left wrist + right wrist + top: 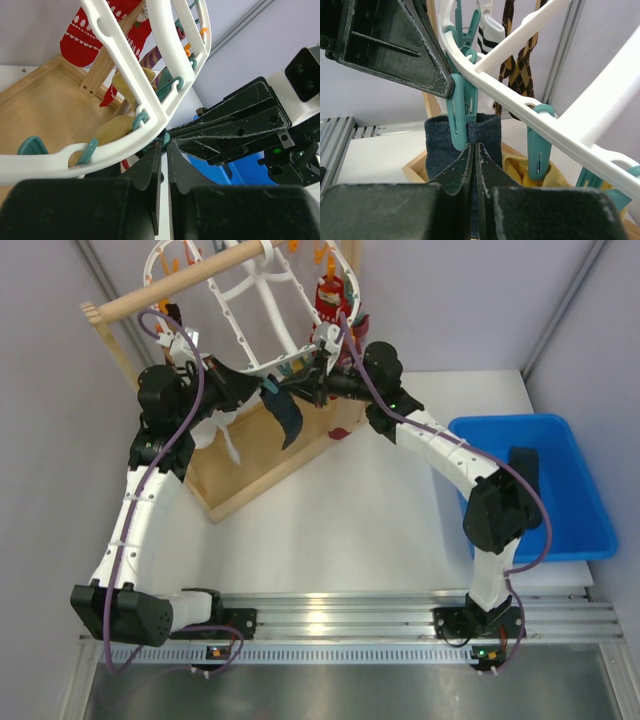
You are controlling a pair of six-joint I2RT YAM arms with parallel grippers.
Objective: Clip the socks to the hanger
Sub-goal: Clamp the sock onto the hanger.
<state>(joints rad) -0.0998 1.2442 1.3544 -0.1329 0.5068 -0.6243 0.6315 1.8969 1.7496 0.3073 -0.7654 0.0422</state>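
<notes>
The white hanger [262, 315] hangs from a wooden rod; its rim crosses the left wrist view [125, 145] and the right wrist view [530, 107]. A dark navy sock [440, 150] hangs below the rim, and shows in the top view [288, 420]. A teal clip [457, 112] sits over its cuff. My right gripper [474, 147] is shut on the navy sock just under that clip. My left gripper [165, 145] is pinched on the same teal clip [166, 138] at the rim, jaws almost together. A yellow sock [520, 167] hangs clipped beside it.
Red patterned socks [330, 300], an argyle sock [517, 60] and a white sock [222, 435] hang on the hanger. The wooden base [270, 465] lies under it, the wooden rod [190, 282] above. A blue bin [575, 490] stands at the right.
</notes>
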